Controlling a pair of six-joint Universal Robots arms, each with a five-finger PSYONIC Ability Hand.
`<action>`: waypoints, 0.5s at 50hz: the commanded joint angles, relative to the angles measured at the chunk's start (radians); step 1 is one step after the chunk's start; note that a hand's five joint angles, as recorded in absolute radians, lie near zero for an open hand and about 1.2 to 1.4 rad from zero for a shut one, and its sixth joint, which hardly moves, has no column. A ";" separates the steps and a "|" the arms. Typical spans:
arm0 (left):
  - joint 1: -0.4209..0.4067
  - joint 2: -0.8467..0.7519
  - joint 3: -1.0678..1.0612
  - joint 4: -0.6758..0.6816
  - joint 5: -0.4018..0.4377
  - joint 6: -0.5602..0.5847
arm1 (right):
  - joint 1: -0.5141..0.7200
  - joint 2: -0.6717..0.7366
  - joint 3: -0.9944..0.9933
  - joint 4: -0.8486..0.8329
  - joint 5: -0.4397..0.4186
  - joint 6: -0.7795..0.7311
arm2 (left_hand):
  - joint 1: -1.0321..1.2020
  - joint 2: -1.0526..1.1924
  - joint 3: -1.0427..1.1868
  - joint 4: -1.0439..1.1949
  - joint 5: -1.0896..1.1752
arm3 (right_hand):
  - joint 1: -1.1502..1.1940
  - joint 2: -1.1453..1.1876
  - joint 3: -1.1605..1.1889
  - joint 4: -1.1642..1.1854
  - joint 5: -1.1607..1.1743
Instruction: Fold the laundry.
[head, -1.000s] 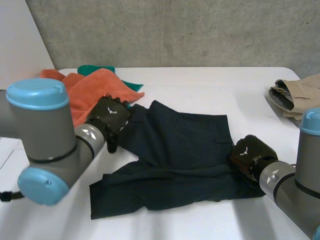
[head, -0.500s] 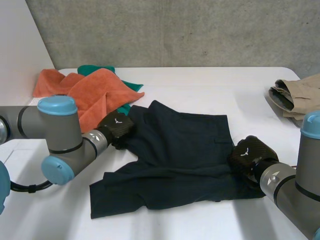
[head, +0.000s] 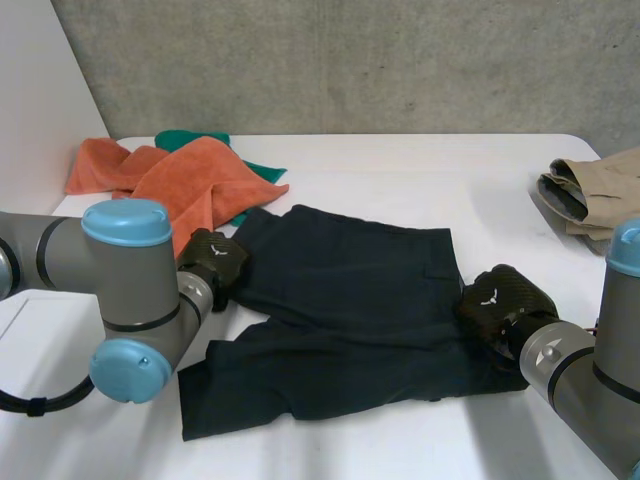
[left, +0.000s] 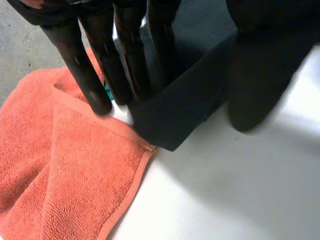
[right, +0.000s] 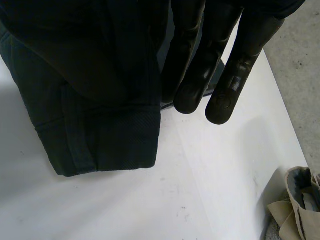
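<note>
Dark navy shorts lie spread on the white table. My left hand is at their far left corner, beside the orange towel. In the left wrist view its fingers and thumb pinch that corner of the shorts, which stands slightly off the table. My right hand is at the shorts' right edge. In the right wrist view its fingers reach past the hemmed edge of the shorts, with the cloth gripped under the palm.
An orange towel lies crumpled at the back left over a green cloth, close to my left hand's fingertips. A beige garment sits at the table's right edge.
My left hand has closed on the shorts' far left corner and drawn it left and toward the front, stretching that edge out. The right hand has stayed put.
</note>
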 joint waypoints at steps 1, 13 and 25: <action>-0.012 0.073 -0.013 -0.005 -0.002 -0.009 | 0.003 0.002 -0.005 -0.002 -0.001 0.001 | -0.281 -0.383 -0.398 -0.404 -0.371 | 0.404 0.214 0.211 0.207 0.218; -0.023 0.309 -0.194 -0.127 0.051 -0.193 | -0.005 -0.001 -0.004 -0.002 -0.004 0.001 | -0.231 -0.334 -0.348 -0.355 -0.321 | 0.404 0.214 0.211 0.207 0.218; -0.040 0.302 -0.280 -0.219 0.151 -0.229 | -0.010 -0.001 0.004 -0.003 -0.004 0.001 | 0.047 -0.056 -0.071 -0.077 -0.043 | 0.404 0.214 0.211 0.207 0.218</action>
